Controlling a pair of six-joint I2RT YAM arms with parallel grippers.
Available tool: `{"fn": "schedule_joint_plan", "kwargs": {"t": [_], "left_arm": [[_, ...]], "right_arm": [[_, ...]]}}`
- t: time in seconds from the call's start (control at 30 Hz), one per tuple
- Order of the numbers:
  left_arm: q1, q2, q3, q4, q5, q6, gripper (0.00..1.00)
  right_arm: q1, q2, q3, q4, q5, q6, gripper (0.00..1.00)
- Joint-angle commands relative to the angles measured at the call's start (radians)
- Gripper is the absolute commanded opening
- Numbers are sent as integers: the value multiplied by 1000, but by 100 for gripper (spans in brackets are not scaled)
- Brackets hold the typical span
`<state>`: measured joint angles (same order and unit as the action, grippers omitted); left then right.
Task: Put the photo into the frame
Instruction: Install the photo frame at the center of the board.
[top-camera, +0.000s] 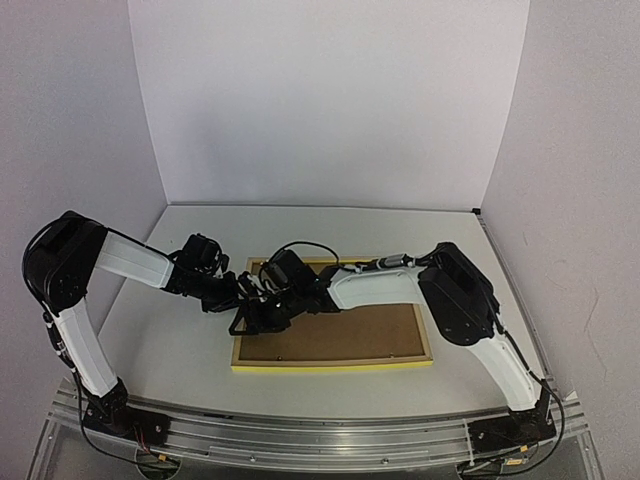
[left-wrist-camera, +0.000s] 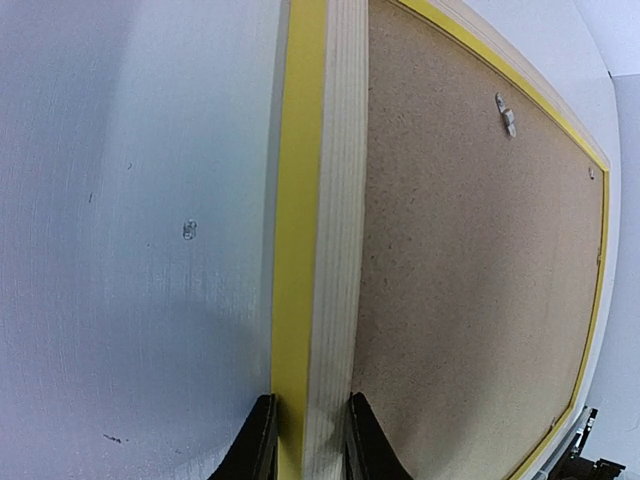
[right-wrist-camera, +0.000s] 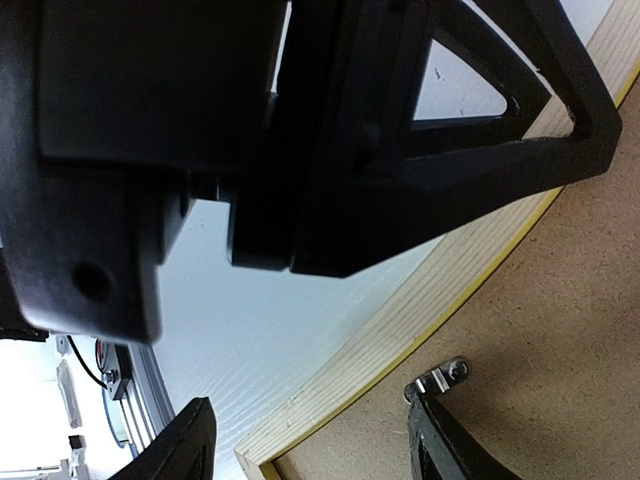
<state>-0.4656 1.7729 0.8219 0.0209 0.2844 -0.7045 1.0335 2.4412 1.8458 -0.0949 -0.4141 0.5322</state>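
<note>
A large rectangular picture frame with thin yellow wooden edges lies flat on the white desk. It is back side up, so its brown fibreboard backing sheet faces the overhead camera. The backing fills the frame from rail to rail.

Both arms reach to the frame's left short end. The left arm comes in from outside that end. The right arm stretches over the backing along the frame's length.

The left pincer is closed on the frame's side rail. One black finger presses the yellow outer face on the desk side, and the other presses the pale wooden inner face on the backing side. Beyond the fingers the rail runs straight away from the wrist camera, with bare desk outside it and backing inside.

The right pincer hangs open just above a corner at the same end of the frame, gripping nothing. One finger is over the desk outside the frame. The other is over the backing inside it, beside a small silver metal turn clip fixed near the rail. The black body of the left pincer sits close above the rail and fills the top of the right wrist view.
</note>
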Motion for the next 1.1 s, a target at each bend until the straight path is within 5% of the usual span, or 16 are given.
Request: {"fn": "schedule_joint_plan", "kwargs": {"t": [0.0,0.33,0.67,1.07], "left_arm": [[-4,29,-26,18,43,-44,4],[-4,31,-43,42,60,-65,0],[-4,23,-73,73,73,-100,0],[-4,9,-91,83,54,-133,0]], "right_arm": [[15,52,23,-22,18,23,63],[23,61,19,3,161,51,61],[31,35,-119,189,347,255,60],[36,-54,-186,286,364,306,60]]}}
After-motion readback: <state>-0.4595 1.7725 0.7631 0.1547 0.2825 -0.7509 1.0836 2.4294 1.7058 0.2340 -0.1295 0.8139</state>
